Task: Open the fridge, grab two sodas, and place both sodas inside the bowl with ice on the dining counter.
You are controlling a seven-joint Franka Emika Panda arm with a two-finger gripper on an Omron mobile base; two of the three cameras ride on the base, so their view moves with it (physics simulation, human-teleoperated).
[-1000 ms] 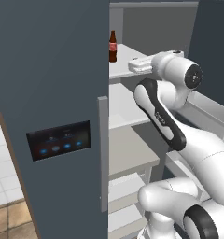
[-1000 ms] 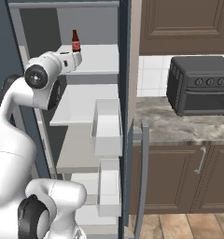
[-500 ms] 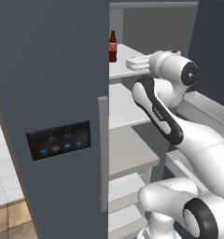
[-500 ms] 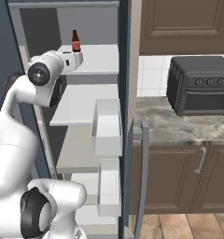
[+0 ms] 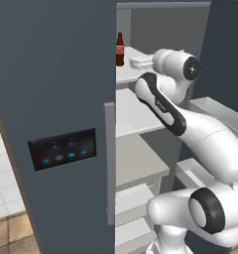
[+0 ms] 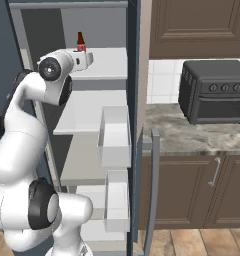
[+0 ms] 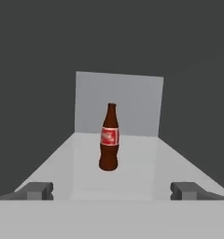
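our pincer (image 7: pixel 111 191) stands spread as wide as it goes with nothing between its jaws; in the hand view one dark fingertip (image 7: pixel 37 190) rises at the lower left and the other at the lower right, well apart, over a pale shelf. we reach into the fridge (image 5: pixel 56 99), whose right door (image 6: pixel 134 125) is swung open while the slate-blue left door, with its small black panel (image 5: pixel 62 149) of blue lights and its long grey handle (image 5: pixel 109 163), is shut. our hand sits at the level of the upper white shelf (image 6: pixel 109 62), pointing inward.

ahead of the pincer, upright near the middle of that shelf and clear of both fingertips, stands a dark brown bottle (image 7: pixel 109 137) with a red label; we also see it in the left base view (image 5: pixel 120 49) and the right base view (image 6: pixel 81 42), just beyond our hand. we cannot make out any red cans on the shelves we can see.

lower shelves (image 5: pixel 141 166) and white door bins (image 6: pixel 114 137) show below. to the right of the fridge, in the right base view, a dark toaster oven (image 6: pixel 214 91) rests on a marbled stone counter (image 6: pixel 192 135) over brown cabinets (image 6: pixel 192 192).
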